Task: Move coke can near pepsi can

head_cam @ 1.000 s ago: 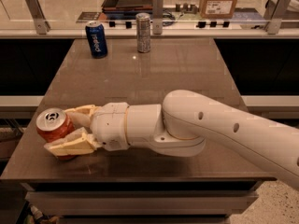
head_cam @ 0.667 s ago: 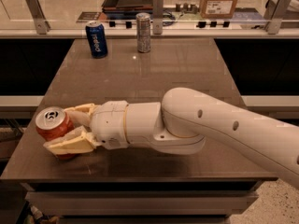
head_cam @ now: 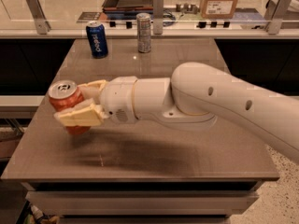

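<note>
Gripper [head_cam: 71, 103] jaws clamped around coke can [head_cam: 63, 95] mid-body, near table [head_cam: 187, 155] left edge, well apart from pepsi can [head_cam: 96, 39]. Can likely light, thin-walled, slick, dentable; mid-wall hold suits, modest squeeze.

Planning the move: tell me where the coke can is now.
Camera view: the coke can is by the table's left edge, clasped in the gripper, well in front of the pepsi can.
</note>
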### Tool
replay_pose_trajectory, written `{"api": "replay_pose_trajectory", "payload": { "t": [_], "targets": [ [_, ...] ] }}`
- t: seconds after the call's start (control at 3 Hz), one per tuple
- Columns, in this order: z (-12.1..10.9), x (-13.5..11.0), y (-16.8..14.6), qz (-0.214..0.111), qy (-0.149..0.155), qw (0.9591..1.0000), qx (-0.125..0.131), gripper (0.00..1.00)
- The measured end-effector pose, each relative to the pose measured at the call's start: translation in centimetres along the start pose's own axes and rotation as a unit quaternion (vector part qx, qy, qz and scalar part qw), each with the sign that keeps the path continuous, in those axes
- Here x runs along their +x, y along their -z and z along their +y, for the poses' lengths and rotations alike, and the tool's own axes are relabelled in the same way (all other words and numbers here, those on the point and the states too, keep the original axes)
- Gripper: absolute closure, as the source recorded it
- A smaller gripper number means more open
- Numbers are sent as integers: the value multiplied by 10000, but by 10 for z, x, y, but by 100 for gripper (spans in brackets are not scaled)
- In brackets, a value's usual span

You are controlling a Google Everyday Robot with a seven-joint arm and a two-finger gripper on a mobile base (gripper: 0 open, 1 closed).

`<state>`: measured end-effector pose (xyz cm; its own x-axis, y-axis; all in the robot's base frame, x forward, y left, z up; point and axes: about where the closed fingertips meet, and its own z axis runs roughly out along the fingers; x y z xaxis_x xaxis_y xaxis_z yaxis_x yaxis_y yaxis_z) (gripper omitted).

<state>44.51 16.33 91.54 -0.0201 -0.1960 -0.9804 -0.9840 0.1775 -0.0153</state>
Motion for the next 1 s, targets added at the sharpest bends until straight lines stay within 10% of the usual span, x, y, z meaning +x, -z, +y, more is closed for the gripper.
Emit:
{"api": "replay_pose_trajectory", "payload": {
  "t": [1.0],
  "targets": [
    [-102,-41,28,-38,-93,9865,1633,100]
  ]
}}
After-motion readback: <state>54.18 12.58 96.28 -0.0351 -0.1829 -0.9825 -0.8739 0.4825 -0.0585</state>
